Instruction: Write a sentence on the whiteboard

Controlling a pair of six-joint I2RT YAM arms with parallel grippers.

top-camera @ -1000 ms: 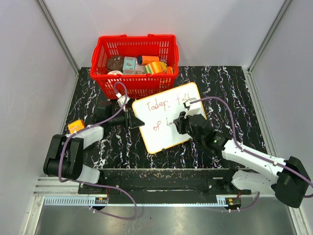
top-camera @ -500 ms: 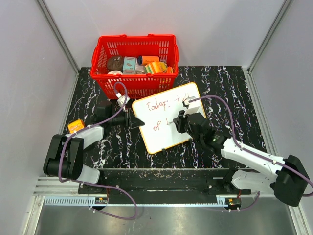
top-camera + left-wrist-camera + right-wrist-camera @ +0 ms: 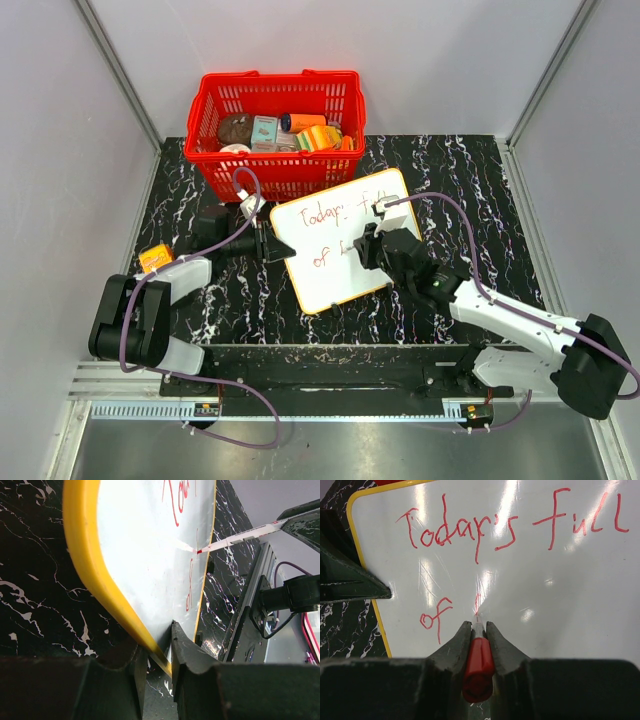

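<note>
Shifted slightly left, the right gripper (image 3: pixel 479 626) is clamped on a red marker (image 3: pixel 478 664); the diagonally laid, yellow-rimmed white whiteboard (image 3: pixel 332 282) is pinched by the left gripper (image 3: pixel 159 655).

Small work cell with pale walls and a black marbled table

The table (image 3: pixel 470 170) has a black top with thin white veins, and it reaches from side to side between three plain walls of pale grey: the back wall (image 3: pixel 400 60), the left wall (image 3: pixel 50 200) and the right wall (image 3: pixel 600 200). In each back corner, where two walls meet, an aluminium profile stands, the left profile (image 3: pixel 118 72) and the right profile (image 3: pixel 545 72). Along the near edge of the table lies a black base plate (image 3: pixel 330 372), then a silver slotted rail (image 3: pixel 130 410), then a sheet of brushed grey metal (image 3: pixel 330 450). The light is soft and even, the shadows are faint, and the metal sheet gives a dull shine.
</note>
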